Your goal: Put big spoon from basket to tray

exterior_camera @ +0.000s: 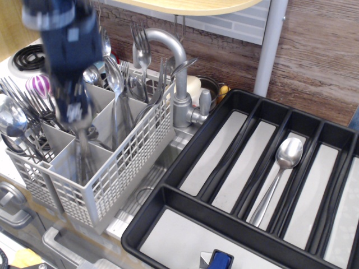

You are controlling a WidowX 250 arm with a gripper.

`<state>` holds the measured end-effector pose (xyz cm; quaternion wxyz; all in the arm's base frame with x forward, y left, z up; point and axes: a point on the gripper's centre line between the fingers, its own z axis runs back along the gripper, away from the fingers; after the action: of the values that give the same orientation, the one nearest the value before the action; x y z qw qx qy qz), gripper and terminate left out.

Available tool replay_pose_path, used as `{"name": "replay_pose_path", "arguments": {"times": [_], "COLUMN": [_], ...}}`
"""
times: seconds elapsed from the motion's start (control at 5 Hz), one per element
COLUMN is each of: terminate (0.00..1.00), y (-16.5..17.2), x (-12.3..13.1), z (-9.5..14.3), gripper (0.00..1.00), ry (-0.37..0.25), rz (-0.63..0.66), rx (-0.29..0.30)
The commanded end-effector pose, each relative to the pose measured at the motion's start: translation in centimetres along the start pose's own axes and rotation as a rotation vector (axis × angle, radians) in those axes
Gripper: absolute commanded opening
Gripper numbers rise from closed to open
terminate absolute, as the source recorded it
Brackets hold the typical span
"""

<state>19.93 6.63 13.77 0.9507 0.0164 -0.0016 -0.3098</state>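
The light grey basket [120, 168] stands at the left, full of upright forks and spoons. One big spoon [114, 75] stands bowl up in a rear compartment. My gripper [74, 109] is motion-blurred, low over the basket's front compartments. A blurred thin streak [82, 151] hangs below the fingers into a front compartment; I cannot tell if it is held cutlery. The black tray [168, 196] fills the right side. A big spoon [279, 168] lies in one of its long slots, bowl toward the back.
A steel tap [176, 73] rises just behind the basket's right corner. A grey post [270, 45] stands behind the tray. A blue object [220, 260] sits at the tray's front edge. A stove burner [28, 56] is at far left.
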Motion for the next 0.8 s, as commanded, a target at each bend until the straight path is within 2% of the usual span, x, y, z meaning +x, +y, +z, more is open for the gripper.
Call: {"name": "replay_pose_path", "arguments": {"times": [0.0,0.2,0.4,0.6], "terminate": [0.0,0.0,0.0,0.0], "y": [-0.3,-1.9,-2.7,-3.5], "x": [3.8,6.9,10.3,14.0], "z": [6.2,8.4,8.3,7.3], "gripper": [0.0,0.0,0.0,0.0], "ry": [-0.02,-0.07,-0.112,-0.142], "rz": [0.248,0.511,0.766,1.021], "rx": [-0.138,-0.412,-0.586,-0.619]}}
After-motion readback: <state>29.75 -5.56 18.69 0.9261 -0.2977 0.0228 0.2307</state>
